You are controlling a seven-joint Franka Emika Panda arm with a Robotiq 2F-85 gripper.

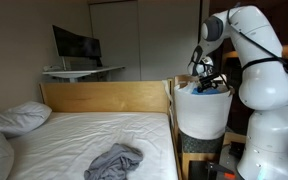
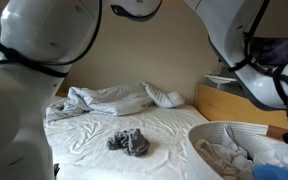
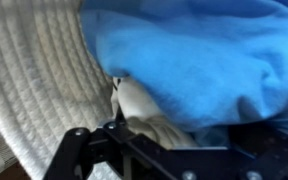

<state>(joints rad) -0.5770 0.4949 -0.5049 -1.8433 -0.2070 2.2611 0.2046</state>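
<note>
While hanging at the right of the frame, the robot's jaws sit over a white laundry basket [image 1: 201, 112] beside a bed [image 1: 74, 130].
A blue cloth [image 3: 204, 55] lies inside the basket, filling the upper right of the wrist view. Whether the jaws are spread or pressed together cannot be told. A grey garment [image 1: 115, 160] lies lower centre on the bed.

Matt soft blue cloth [image 3: 204, 60], rough wht woven basket [image 3: 34, 90], smooth wood headboard [image 1: 104, 97].

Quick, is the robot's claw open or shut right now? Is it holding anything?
Gripper: whether open or shut cannot be told; holding nothing, just above the blue cloth in the white laundry basket.
</note>
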